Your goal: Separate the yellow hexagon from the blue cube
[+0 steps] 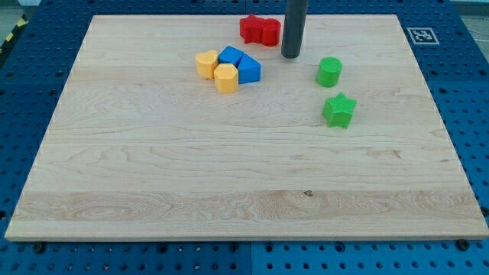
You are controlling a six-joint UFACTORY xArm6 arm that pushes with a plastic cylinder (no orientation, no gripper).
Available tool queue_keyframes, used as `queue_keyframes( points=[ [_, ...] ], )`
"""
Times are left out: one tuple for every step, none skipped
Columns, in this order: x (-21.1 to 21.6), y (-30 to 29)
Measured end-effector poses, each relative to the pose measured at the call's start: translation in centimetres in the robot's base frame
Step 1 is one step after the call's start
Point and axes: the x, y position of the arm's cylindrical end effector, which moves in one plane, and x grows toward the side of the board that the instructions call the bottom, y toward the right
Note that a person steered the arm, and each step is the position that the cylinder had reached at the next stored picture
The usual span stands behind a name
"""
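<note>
Camera view. No claw on this arm, so open or closed does not apply: it ends in a dark rod, and my tip rests on the wooden board holding nothing and touching no block. The tip sits just right of the red block near the view's top edge, with a small gap between them.

The blue cube lies left of the tip, in a tight cluster. The yellow hexagon touches the cube's lower side. A second yellow block presses against the cube's left, and a blue triangular block sits against its right.

A green cylinder stands to the lower right of the tip, and a green star-like block below it; both are apart from the cluster.

No containers on the board. The lower half of the board is bare wood down to the bottom edge.
</note>
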Motion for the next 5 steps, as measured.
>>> queue_keyframes(
  points=[
    [0.6, -2.9],
    [0.6, -5.7],
    [0.0, -8.7],
    [-0.6, -11.9],
    [-0.1, -13.4]
  ],
)
